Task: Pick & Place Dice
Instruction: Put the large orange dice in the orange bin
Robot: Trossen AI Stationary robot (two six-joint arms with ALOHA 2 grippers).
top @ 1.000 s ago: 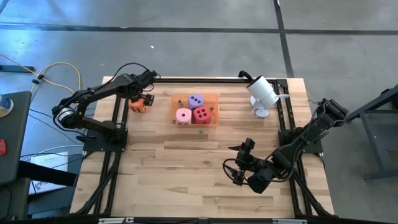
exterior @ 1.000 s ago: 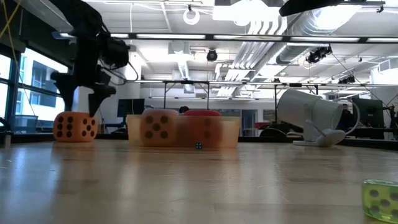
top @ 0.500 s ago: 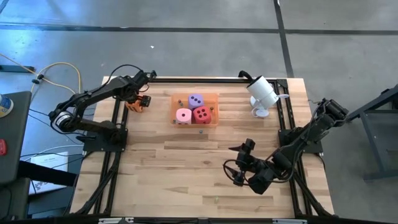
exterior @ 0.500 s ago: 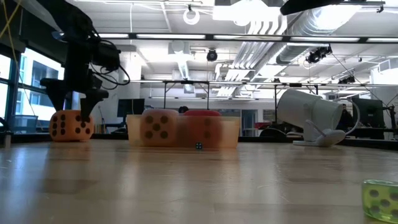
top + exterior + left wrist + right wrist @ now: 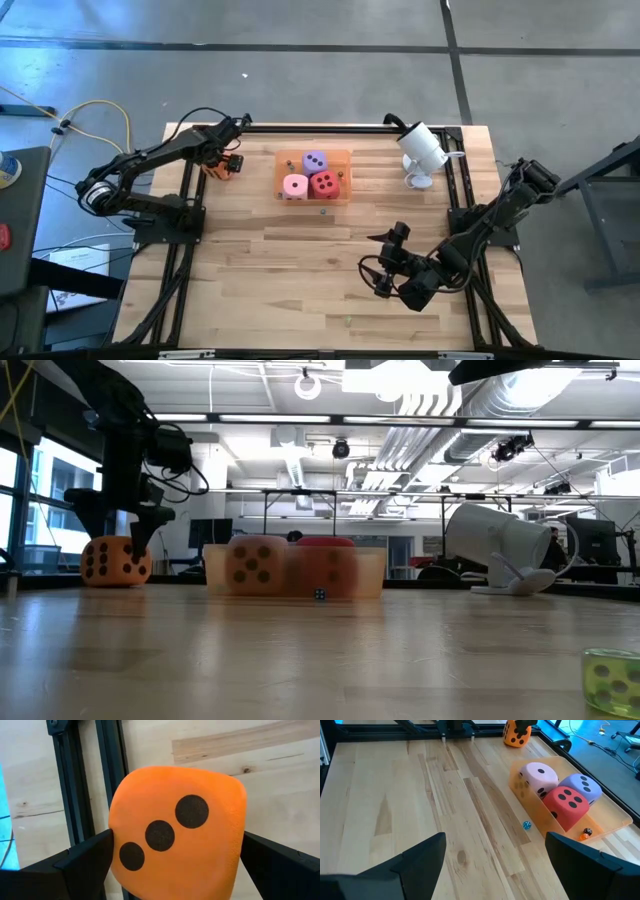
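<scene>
High view: left hand at the desk's far left corner, over the orange die, which sits just outside the tray. Pink die, red die and purple die lie in the tray. Right hand rests near the right front, apart from everything. White camera stands far right

Low view: left hand straddles the orange die, which sits on the desk; tray beside it

Left wrist view: fingers spread either side of the orange die, one touching; firm grip not clear

Right wrist view: right hand open, holding nothing; tiny blue die lies beside the tray
</scene>
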